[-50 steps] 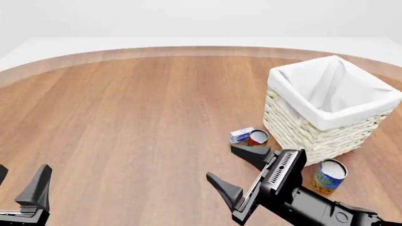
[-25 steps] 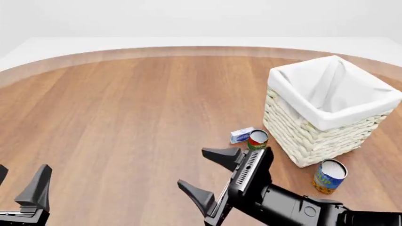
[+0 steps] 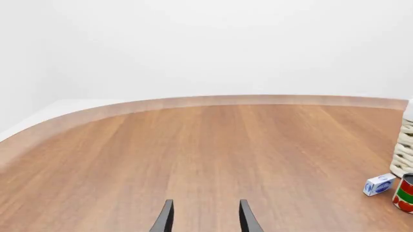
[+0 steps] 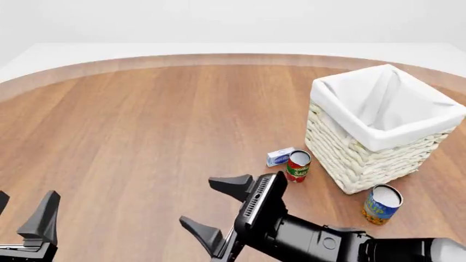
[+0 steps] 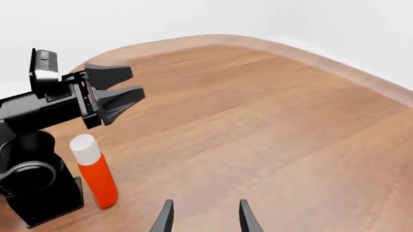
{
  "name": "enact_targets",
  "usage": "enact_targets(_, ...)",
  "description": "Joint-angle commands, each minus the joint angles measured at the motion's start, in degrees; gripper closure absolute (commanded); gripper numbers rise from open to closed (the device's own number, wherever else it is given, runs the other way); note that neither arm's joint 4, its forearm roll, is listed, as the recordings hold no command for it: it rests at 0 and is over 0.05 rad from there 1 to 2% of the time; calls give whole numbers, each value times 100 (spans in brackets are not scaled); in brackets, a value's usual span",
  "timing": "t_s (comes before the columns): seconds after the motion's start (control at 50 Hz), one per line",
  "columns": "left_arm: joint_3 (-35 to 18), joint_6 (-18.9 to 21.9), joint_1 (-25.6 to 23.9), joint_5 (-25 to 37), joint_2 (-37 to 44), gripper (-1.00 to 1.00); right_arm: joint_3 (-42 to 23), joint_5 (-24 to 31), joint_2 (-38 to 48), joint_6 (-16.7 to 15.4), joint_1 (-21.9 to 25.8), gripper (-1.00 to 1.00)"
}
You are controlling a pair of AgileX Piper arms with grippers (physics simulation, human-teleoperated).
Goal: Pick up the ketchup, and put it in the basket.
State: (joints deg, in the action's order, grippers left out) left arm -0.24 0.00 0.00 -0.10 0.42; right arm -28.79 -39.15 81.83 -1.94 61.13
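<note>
The tabletop (image 4: 145,136) is a broad wooden surface, and the basket (image 4: 378,128) stands on it at about 2 o'clock from the front view's centre, upright, its white liner open to the top. The right claw (image 4: 215,210) sits low at about 6 o'clock, fingers spread wide and holding nothing, turned toward 9 o'clock and away from the basket. The left claw (image 4: 29,218) is at 8 o'clock near the frame's corner, also spread and empty.

The ketchup (image 5: 95,171) shows only in the right wrist view: it stands upright, white cap up, just beside the left arm's base, with the left claw (image 5: 113,92) above and beyond it. In the front view it is out of frame, presumably below the lower left edge.

The step in hand looks like the reach toward the bottle. Doing it well probably means bringing the open right claw in level with the orange body, below the cap, with fingers either side before pinching, since a tall narrow bottle tips easily. The left arm's base is close, so the approach should come from the free side.

Smaller things cluster by the basket: a blue-and-yellow can (image 4: 381,203) at 4 o'clock, a red-and-green can (image 4: 297,165) touching or nearly touching a small blue-and-white box (image 4: 280,156).
</note>
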Motion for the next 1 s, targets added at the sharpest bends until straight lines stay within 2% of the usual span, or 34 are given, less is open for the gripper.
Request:
enact_targets(0.02,0,0,0,0,0,-100,-177,6,203,56,125,-100)
enact_targets(0.48,0,0,0,0,0,-100,-808,328,830,243,506,-100)
enact_targets(1.0,0,0,0,0,0,-100,-1147,487,1181,510,895,-100)
